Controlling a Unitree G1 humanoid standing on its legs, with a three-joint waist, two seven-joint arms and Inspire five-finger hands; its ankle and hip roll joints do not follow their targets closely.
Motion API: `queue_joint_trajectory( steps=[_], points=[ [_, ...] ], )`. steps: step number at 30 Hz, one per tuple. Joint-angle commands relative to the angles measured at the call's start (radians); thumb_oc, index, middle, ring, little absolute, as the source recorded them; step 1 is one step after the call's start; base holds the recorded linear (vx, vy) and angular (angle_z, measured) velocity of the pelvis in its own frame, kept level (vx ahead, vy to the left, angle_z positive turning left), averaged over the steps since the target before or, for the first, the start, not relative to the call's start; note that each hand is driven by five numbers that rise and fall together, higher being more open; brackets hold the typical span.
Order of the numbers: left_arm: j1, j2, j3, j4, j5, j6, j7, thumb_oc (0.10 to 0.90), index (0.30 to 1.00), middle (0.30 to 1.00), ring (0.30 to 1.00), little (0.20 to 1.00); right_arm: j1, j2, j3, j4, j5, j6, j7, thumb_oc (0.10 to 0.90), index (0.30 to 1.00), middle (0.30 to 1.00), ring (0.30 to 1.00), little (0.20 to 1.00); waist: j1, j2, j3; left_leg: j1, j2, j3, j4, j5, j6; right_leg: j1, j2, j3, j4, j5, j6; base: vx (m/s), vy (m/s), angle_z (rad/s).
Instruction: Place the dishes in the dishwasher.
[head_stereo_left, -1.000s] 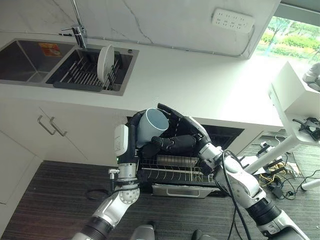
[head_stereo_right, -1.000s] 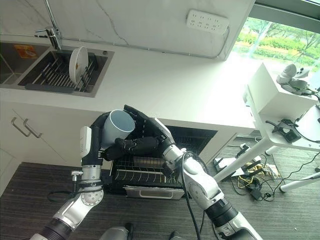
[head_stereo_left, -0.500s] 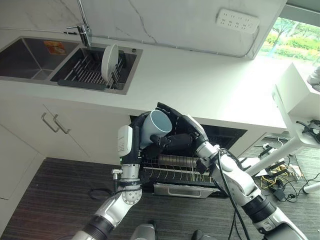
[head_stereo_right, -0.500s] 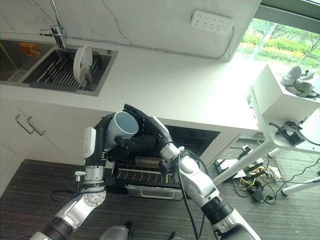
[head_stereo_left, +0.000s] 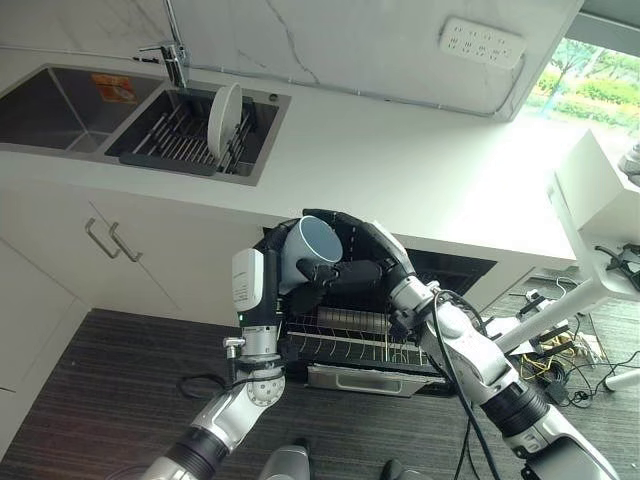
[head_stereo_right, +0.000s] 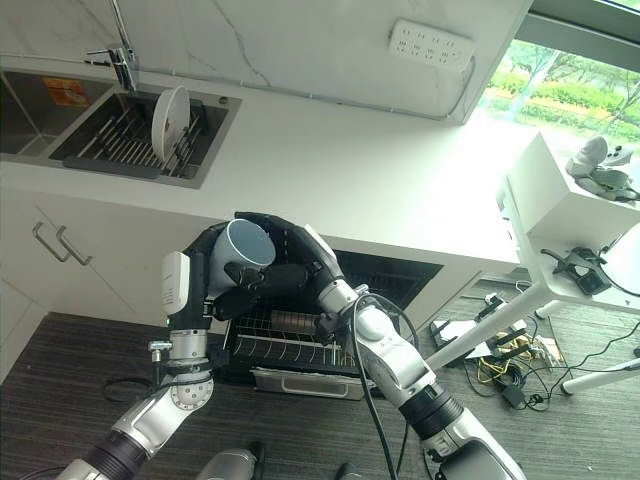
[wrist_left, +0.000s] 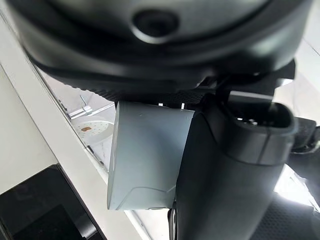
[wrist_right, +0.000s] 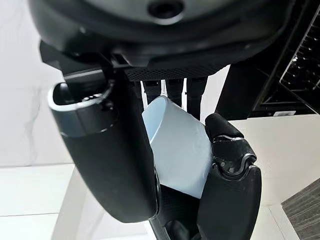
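Two dark hands meet around one pale blue-grey cup (head_stereo_left: 309, 248), held in the air in front of the white countertop (head_stereo_left: 420, 180) edge and above the open dishwasher (head_stereo_left: 372, 325). The cup is tilted, its open mouth turned up toward the head camera. The left hand (head_stereo_left: 290, 290) comes up from below on an upright forearm; its own wrist view shows the cup's side lying against its thumb and palm, with fingers curled behind the cup, so it has hold of the cup. The right hand (head_stereo_left: 362, 262) reaches in from the right, its fingers arched over the cup's far side and its thumb lying across the front below the rim; in the right wrist view the cup (wrist_right: 177, 147) sits between that thumb and the fingers, with a fingertip of the other hand pressed against its wall. Only the left hand grips the cup; the right hand is still closing around it.

Below them, the dishwasher's wire rack (head_stereo_left: 350, 345) is pulled out over the dark wood-look floor, with rows of prongs showing and a dark ribbed piece lying in it. Up on the left, a double sink (head_stereo_left: 70, 95) is set in the countertop; its right basin holds a drying rack (head_stereo_left: 180, 145) with a white plate (head_stereo_left: 226, 113) standing on edge. A power strip (head_stereo_left: 482, 40) hangs on the marble wall.
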Motion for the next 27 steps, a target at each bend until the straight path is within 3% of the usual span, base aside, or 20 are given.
queue_joint_trajectory(
  steps=[1,7,9,10,12,18,27],
  points=[
    [-0.230,-0.033,-0.119,-0.130,0.116,-0.134,0.016,0.400,0.300,0.300,0.300,0.300,-0.133,0.078,0.099,-0.029,0.014,-0.079,0.074,0.400,0.300,0.300,0.300,0.300,0.016,0.020,-0.045,0.107,0.066,0.041,-0.035,-0.147,-0.032,-0.029,-0.002,0.065,0.108,-0.150,0.044,0.00,0.000,0.00],
    [-0.235,-0.040,-0.126,-0.131,0.112,-0.136,0.000,0.400,0.300,0.300,0.300,0.300,-0.140,0.084,0.101,-0.032,0.010,-0.097,0.070,0.400,0.300,0.300,0.300,0.300,0.016,0.021,-0.045,0.109,0.065,0.041,-0.035,-0.148,-0.031,-0.029,-0.002,0.066,0.108,-0.151,0.044,0.00,0.000,0.00],
    [-0.235,-0.039,-0.131,-0.133,0.111,-0.128,-0.008,0.595,0.592,0.592,0.592,0.592,-0.140,0.084,0.099,-0.036,0.014,-0.104,0.063,0.400,0.300,0.300,0.300,0.300,0.015,0.022,-0.044,0.109,0.065,0.041,-0.035,-0.148,-0.030,-0.028,-0.002,0.065,0.108,-0.151,0.043,0.00,0.000,0.00],
    [-0.236,-0.040,-0.133,-0.131,0.109,-0.125,-0.008,0.648,0.672,0.672,0.672,0.672,-0.139,0.085,0.097,-0.036,0.016,-0.106,0.062,0.400,0.300,0.300,0.300,0.300,0.014,0.022,-0.044,0.109,0.065,0.041,-0.035,-0.148,-0.030,-0.028,-0.002,0.066,0.108,-0.151,0.043,0.00,0.000,0.00],
    [-0.235,-0.040,-0.132,-0.129,0.105,-0.124,-0.010,0.800,0.900,0.900,0.900,0.900,-0.137,0.084,0.092,-0.039,0.020,-0.108,0.061,0.400,0.300,0.300,0.300,0.300,0.013,0.024,-0.045,0.109,0.065,0.042,-0.035,-0.149,-0.030,-0.028,-0.002,0.066,0.108,-0.152,0.043,0.00,0.000,0.00],
    [-0.228,-0.041,-0.132,-0.120,0.082,-0.124,-0.042,0.800,0.900,0.900,0.900,0.900,-0.124,0.083,0.065,-0.051,0.035,-0.139,0.018,0.400,0.300,0.300,0.300,0.300,0.008,0.030,-0.048,0.106,0.070,0.045,-0.035,-0.148,-0.031,-0.026,-0.003,0.059,0.108,-0.152,0.042,0.00,0.000,0.00],
    [-0.204,-0.029,-0.115,-0.084,0.109,-0.068,-0.057,0.800,0.900,0.900,0.900,0.900,-0.060,0.049,-0.089,-0.123,0.102,-0.216,-0.120,0.400,0.300,0.300,0.300,0.300,-0.026,0.045,-0.054,0.103,0.078,0.060,-0.035,-0.147,-0.033,-0.028,0.000,0.061,0.108,-0.158,0.040,0.00,0.021,0.00]
  ],
)
